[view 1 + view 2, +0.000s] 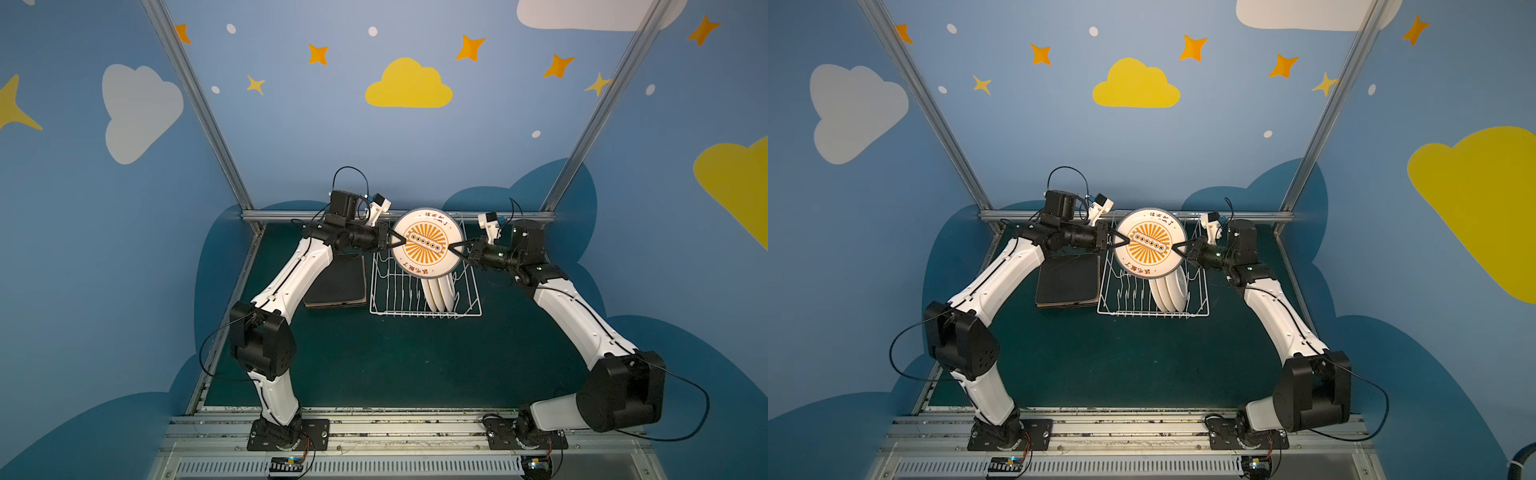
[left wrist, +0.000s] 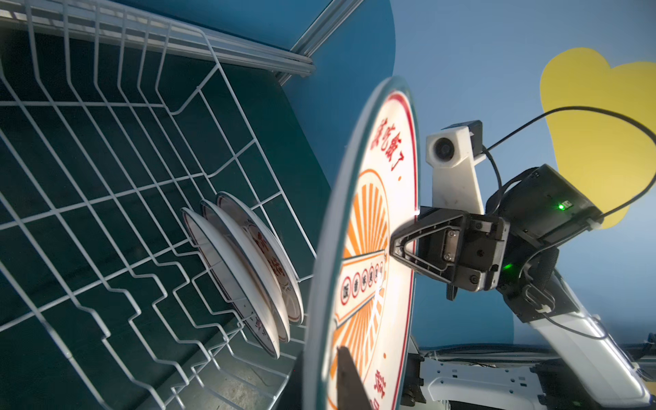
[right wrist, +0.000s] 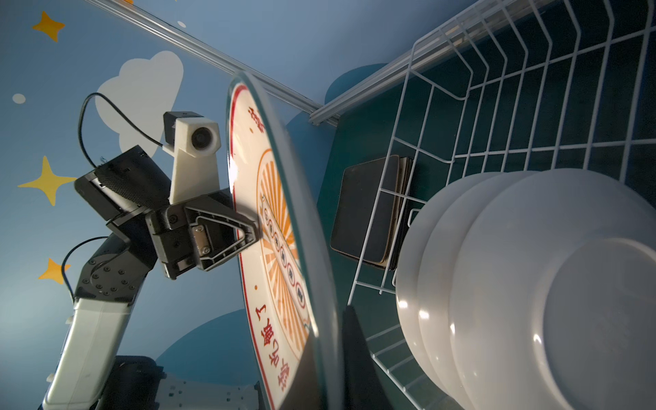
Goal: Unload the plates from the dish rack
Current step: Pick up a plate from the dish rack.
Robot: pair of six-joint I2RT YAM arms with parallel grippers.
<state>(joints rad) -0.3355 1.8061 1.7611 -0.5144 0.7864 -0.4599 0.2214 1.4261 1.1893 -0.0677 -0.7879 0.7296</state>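
Observation:
A round white plate (image 1: 426, 243) (image 1: 1150, 243) with an orange sunburst centre hangs face-up above the back of the dish rack (image 1: 424, 313) (image 1: 1152, 313). My left gripper (image 1: 400, 241) (image 2: 330, 358) is shut on its left rim and my right gripper (image 1: 454, 248) (image 3: 332, 330) is shut on its right rim. Each wrist view shows the plate (image 2: 376, 248) (image 3: 280, 248) edge-on with the other arm's gripper clamped opposite. Three round white plates (image 1: 438, 293) (image 3: 532, 284) stand upright in the rack's right half.
A stack of square black-covered books (image 1: 336, 286) (image 1: 1069, 282) (image 3: 369, 213) lies flat on the green table just left of the rack, under my left forearm. The back metal rail (image 1: 399, 216) runs right behind the rack. The rack's left rows of tines (image 2: 106, 103) hold nothing.

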